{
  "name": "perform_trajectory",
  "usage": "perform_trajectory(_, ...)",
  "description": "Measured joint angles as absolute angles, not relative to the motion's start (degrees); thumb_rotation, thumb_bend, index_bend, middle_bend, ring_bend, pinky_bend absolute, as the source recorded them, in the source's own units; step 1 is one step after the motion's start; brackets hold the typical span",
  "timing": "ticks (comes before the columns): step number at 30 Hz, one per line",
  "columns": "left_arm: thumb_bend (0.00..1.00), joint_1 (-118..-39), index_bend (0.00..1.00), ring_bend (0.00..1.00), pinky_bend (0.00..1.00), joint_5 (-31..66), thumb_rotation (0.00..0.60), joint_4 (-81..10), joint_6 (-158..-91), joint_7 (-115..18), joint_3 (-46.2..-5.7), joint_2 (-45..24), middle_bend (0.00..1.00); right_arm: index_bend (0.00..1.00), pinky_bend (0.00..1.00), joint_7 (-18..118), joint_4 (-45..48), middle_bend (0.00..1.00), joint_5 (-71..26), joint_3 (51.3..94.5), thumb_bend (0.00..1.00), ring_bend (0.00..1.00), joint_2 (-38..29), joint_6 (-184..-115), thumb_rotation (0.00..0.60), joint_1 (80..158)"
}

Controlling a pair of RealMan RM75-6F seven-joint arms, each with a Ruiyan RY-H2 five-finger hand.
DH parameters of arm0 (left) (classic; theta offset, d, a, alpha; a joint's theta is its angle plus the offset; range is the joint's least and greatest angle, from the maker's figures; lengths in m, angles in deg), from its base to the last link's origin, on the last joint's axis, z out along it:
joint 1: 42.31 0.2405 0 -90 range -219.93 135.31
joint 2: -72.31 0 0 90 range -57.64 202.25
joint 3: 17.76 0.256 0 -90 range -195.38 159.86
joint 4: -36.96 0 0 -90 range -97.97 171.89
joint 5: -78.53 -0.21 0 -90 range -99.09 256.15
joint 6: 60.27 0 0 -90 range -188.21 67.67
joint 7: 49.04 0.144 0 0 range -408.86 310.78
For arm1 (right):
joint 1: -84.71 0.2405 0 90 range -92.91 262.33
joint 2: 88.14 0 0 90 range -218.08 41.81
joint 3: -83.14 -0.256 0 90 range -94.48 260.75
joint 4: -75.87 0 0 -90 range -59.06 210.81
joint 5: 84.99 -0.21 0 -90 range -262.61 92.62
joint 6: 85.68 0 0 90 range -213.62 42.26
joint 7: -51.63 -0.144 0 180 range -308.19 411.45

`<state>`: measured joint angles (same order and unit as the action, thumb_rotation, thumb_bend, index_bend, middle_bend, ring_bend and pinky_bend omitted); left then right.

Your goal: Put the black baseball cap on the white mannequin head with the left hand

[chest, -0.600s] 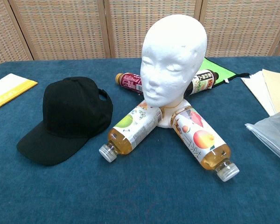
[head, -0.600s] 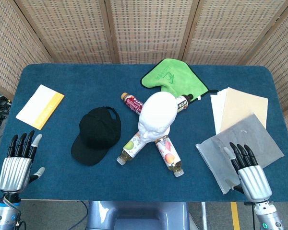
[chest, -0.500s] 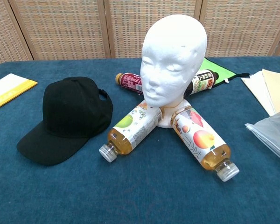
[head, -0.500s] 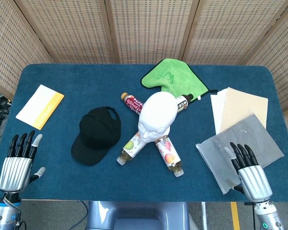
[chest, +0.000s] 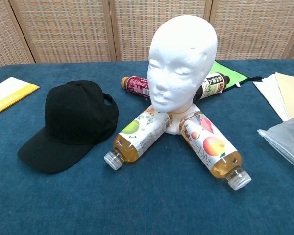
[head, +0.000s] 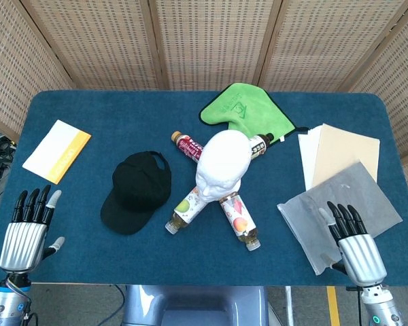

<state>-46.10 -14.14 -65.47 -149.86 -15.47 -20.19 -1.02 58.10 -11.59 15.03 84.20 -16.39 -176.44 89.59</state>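
The black baseball cap (head: 134, 191) (chest: 71, 125) lies flat on the blue table, brim toward the front edge, left of the white mannequin head (head: 222, 164) (chest: 182, 66). The head stands upright in the middle, ringed by several lying bottles. My left hand (head: 26, 227) hovers at the table's front left corner, fingers straight and apart, holding nothing, well left of the cap. My right hand (head: 352, 240) sits at the front right, fingers extended over a clear plastic bag (head: 343, 210), empty too. Neither hand shows in the chest view.
Several drink bottles (head: 185, 208) (chest: 137, 134) fan out around the mannequin's base. A green cloth (head: 245, 111) lies behind it. A white and yellow envelope (head: 56, 150) sits at the left, paper sheets (head: 340, 153) at the right. Wicker screens stand behind the table.
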Motion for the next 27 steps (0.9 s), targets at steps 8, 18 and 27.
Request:
perform_trajectory(8, 0.00, -46.4, 0.00, 0.00, 0.02, -15.9, 0.600, -64.5, -150.0, -15.2, -19.7, -2.0, 0.00, 0.02, 0.00, 57.6, -11.5, 0.00, 14.7, 84.1, 0.05, 0.00, -16.6, -176.4, 0.600, 89.6)
perform_trajectory(18, 0.01, -47.1, 0.00, 0.67, 0.64, -19.2, 0.600, -58.3, -152.2, -17.3, -20.3, -6.3, 0.70, 0.02, 0.00, 57.7, -11.6, 0.00, 14.6, 84.2, 0.05, 0.00, -16.5, -176.0, 0.600, 89.6)
perform_trajectory(27, 0.23, -49.5, 0.03, 0.76, 0.71, -21.6, 0.600, -47.2, -150.9, -20.0, -20.2, -12.5, 0.82, 0.02, 0.00, 57.6, -11.7, 0.00, 14.3, 84.1, 0.05, 0.00, -16.5, -175.8, 0.600, 89.6)
